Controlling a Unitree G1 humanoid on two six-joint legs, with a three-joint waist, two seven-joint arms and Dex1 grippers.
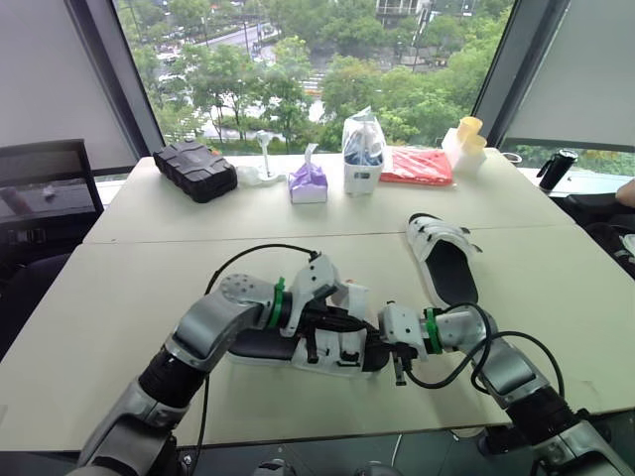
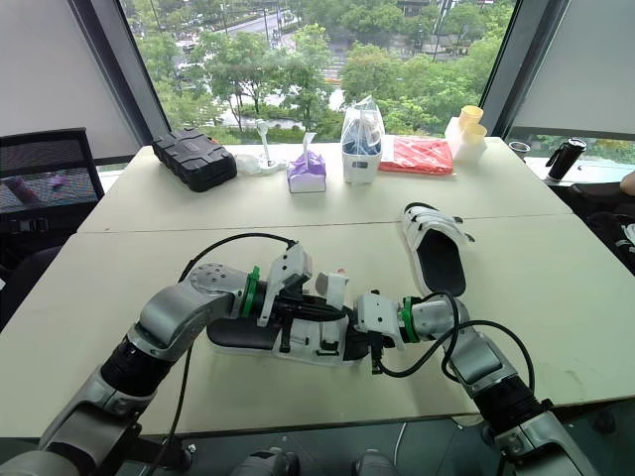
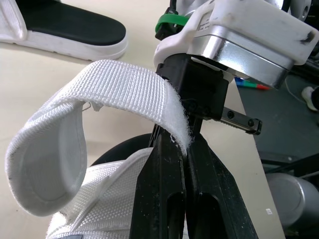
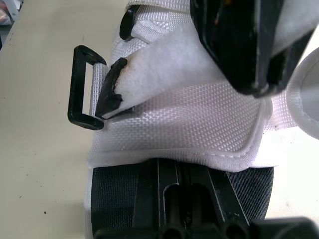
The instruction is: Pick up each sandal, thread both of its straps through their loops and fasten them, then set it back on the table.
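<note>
Item: white sandal (image 1: 332, 355), which we are seeing at six o'clock on the tabletop (image 1: 119, 297). The left tool (image 3: 183, 149) is clamping its strap (image 3: 124, 82). The right tool (image 1: 382, 349) is sitting at its three o'clock, grip impossible to tell. A second sandal (image 1: 443, 260) is lying at two o'clock.

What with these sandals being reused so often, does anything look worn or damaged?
Yes: on the near sandal, one strap tip beside the black loop has a ragged, dark, uneven edge. Nothing else stands out.
</note>
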